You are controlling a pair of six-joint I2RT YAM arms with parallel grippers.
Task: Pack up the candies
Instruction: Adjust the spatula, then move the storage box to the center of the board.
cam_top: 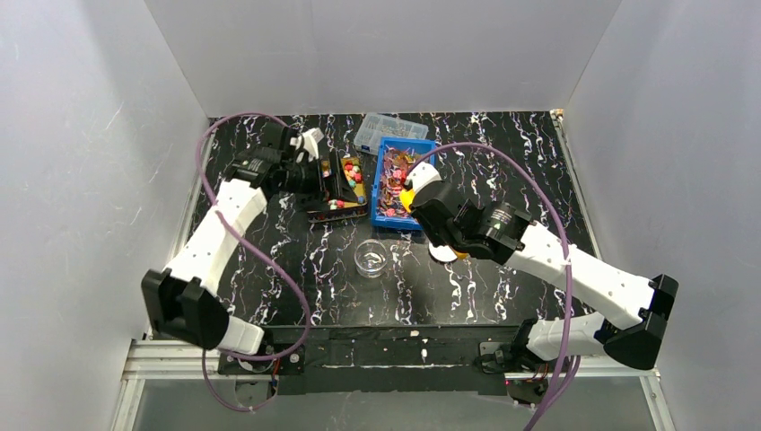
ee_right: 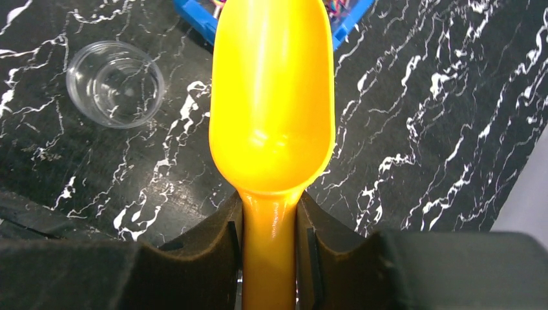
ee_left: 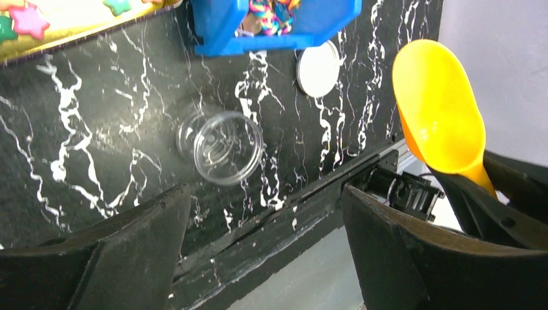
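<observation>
I am holding the yellow scoop (ee_right: 271, 97) by its handle in the right gripper (ee_right: 269, 223), jaws pinching narrow round the stem so the bowl is leading ahead of the wrist. The bowl is riding empty, its tip over the near edge of the blue bin (cam_top: 378, 180). The wrapped candies (cam_top: 392, 184) are lying in that bin, and the chunky candies (cam_top: 348, 171) are sitting in the black tray (cam_top: 334, 214) beside it. The left gripper (ee_left: 265, 194) is hanging by that tray, jaws wide, gripping nothing. The clear cup (cam_top: 371, 258) is standing empty on the bench (cam_top: 502, 171) nearer me, placed, I judge, for tipping a scoopful in. A white lid (ee_left: 318, 68) is lying apart from it.
</observation>
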